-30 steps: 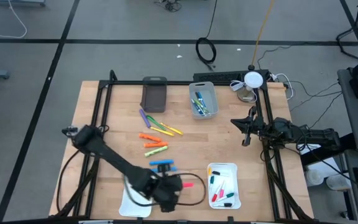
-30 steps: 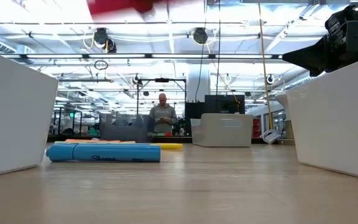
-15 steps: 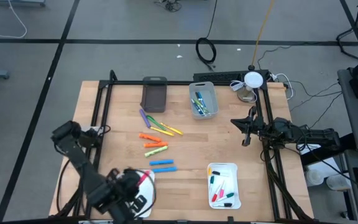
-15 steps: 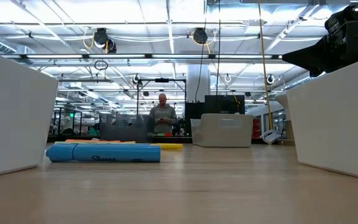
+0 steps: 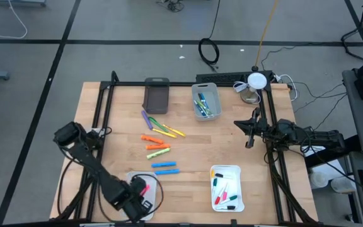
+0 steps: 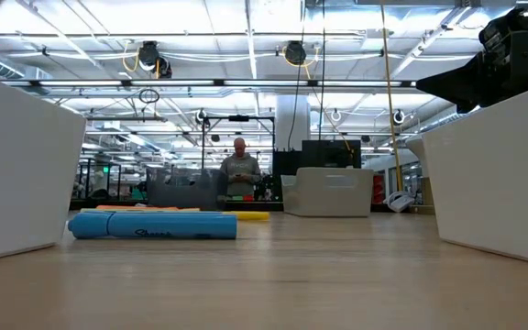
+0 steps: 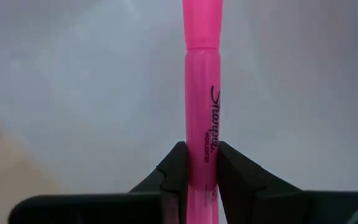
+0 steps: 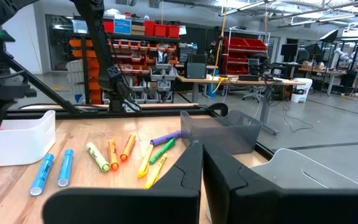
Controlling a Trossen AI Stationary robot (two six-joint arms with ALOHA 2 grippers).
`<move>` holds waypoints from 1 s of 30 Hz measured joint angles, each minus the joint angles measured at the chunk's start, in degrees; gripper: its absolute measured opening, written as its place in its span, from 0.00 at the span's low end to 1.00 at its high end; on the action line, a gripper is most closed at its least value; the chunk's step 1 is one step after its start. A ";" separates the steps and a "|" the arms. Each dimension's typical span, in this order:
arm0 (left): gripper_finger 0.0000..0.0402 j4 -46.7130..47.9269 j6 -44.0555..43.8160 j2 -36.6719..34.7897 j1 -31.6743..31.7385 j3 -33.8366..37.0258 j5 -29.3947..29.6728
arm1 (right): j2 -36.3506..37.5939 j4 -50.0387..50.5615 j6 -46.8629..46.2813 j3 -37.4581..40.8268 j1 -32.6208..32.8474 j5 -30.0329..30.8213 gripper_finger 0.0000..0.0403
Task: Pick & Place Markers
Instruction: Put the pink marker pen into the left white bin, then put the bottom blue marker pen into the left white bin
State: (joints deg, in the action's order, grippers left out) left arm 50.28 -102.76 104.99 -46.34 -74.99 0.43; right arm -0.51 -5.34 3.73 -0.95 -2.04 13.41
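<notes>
Now pink marker (image 7: 201, 93) in left hand (image 7: 196, 168), prob. over white tray (image 5: 133, 178).

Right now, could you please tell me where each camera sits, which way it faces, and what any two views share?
High view: overhead, looking straight down; both arms, left pincer over the white tray.
Low view: at table height, looking level across; blue marker, a dark arm part at upper right.
Left wrist view: behind the left pincer, shut on the pink marker.
Right wrist view: behind the shut right pincer, facing across the table.
Shared: high and left wrist both show the pink marker.
</notes>
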 joint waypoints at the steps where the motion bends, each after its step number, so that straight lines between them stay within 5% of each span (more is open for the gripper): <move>1: 0.15 -1.32 1.93 0.00 0.66 0.18 -0.14 | 0.01 0.00 0.00 0.01 -0.01 0.00 0.00; 5: 0.18 -2.46 7.93 -0.04 2.86 0.07 -0.45 | 0.01 0.00 0.00 0.01 0.01 0.00 0.00; 14: 0.45 -2.13 11.65 -0.63 3.89 -0.36 -3.16 | -0.01 0.00 -0.02 0.01 0.00 0.00 0.00; 20: 0.54 0.01 11.54 -2.29 3.58 -0.40 -2.30 | 0.01 0.00 0.00 0.02 0.01 0.00 0.00; 30: 0.51 0.92 19.94 -12.66 2.18 -0.41 16.48 | -0.01 -0.09 -0.02 0.02 0.01 0.00 0.00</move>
State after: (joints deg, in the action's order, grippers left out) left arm 51.20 -82.82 92.33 -44.16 -75.40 16.92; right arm -0.51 -5.43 3.70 -0.93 -2.02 13.41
